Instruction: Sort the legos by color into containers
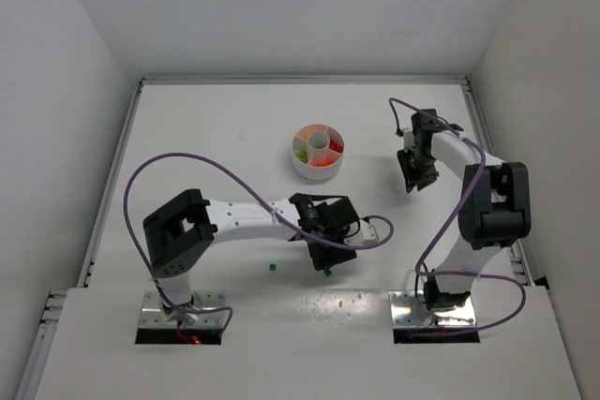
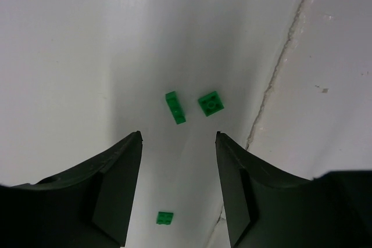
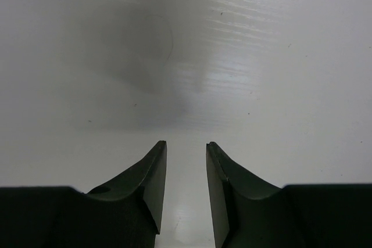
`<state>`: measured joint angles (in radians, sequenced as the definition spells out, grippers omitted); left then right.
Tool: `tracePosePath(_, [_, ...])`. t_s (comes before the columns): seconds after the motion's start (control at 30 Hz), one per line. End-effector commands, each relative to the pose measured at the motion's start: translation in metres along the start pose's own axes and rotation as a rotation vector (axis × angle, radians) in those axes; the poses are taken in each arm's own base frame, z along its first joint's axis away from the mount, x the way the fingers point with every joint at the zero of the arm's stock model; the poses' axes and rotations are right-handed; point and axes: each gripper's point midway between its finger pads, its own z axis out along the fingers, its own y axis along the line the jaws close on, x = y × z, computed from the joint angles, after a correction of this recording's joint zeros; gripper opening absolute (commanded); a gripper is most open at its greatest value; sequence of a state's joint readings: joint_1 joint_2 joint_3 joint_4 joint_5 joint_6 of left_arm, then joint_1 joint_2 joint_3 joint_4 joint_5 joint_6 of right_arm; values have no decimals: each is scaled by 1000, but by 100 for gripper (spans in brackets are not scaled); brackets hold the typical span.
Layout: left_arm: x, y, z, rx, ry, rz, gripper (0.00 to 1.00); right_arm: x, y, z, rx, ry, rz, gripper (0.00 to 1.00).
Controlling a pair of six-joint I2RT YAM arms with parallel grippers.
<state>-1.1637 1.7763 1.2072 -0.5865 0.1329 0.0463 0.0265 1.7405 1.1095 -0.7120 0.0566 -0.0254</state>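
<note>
The round white dish (image 1: 317, 168) stands at the table's middle back, with green, red and orange bricks in its wedge compartments around a central hub. My left gripper (image 1: 329, 261) is open and empty, hovering low over the table. In the left wrist view, the left gripper (image 2: 178, 136) has a long green brick (image 2: 175, 107) and a square green brick (image 2: 210, 103) just ahead of its fingertips. A third green brick (image 2: 164, 218) lies left of the fingers, touching neither. My right gripper (image 1: 417, 173), seen also in the right wrist view (image 3: 186, 143), is open and empty over bare table.
One small green brick (image 1: 271, 268) lies alone left of the left gripper. A raised seam (image 2: 279, 68) in the table surface runs just in front of the green bricks. Tall white walls border the table on three sides.
</note>
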Motion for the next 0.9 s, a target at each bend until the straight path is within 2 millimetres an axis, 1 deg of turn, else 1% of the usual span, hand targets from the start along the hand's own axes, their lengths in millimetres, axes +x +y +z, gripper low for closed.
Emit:
tracePosePath(0.0, [-13,-9,2,6,-27,-38,59,-16,2,-7,-22,-46,22,34])
tracePosePath(0.03, [-11,-9,5,7,-15,-39,59,-12,2,-5,-24,-36,21,34])
tracePosePath(0.07, [-14,-9,4,6,-24,-49,58,-10,3,-7,-23,-40,22,34])
tracePosePath(0.1, [-12,-9,8,7,-12,-51,56,-10,2,-7,-23,-40,12,34])
tracePosePath(0.13, [-9,-9,12,8,1,-61,56,-9,4,-8,-33,-43,12,34])
tracePosePath(0.17, [-9,-8,12,-1,2,-62,54,-8,2,-8,-32,-43,21,34])
tracePosePath(0.2, [-10,-6,15,-10,6,-73,54,-10,3,-11,-39,-54,21,34])
tracePosePath(0.23, [-7,-6,18,-9,18,-74,53,-10,3,-11,-39,-54,21,34])
tracePosePath(0.27, [-12,-3,17,-24,8,-73,53,-11,3,-13,-38,-63,21,34])
tracePosePath(0.4, [-7,1,23,-42,30,-75,53,-11,4,-13,-46,-65,12,34])
tracePosePath(0.73, [-2,7,31,-73,50,-85,45,-8,7,-11,-69,-50,2,34])
tracePosePath(0.77, [-2,7,31,-73,50,-85,41,-8,7,-11,-69,-50,2,34])
tracePosePath(0.8, [0,7,34,-73,59,-86,41,-8,7,-11,-69,-50,2,34])
tracePosePath(0.83, [0,7,34,-73,59,-86,39,-7,8,-8,-71,-41,2,34])
tracePosePath(0.87, [3,7,37,-72,68,-87,35,-7,8,-8,-71,-41,2,34])
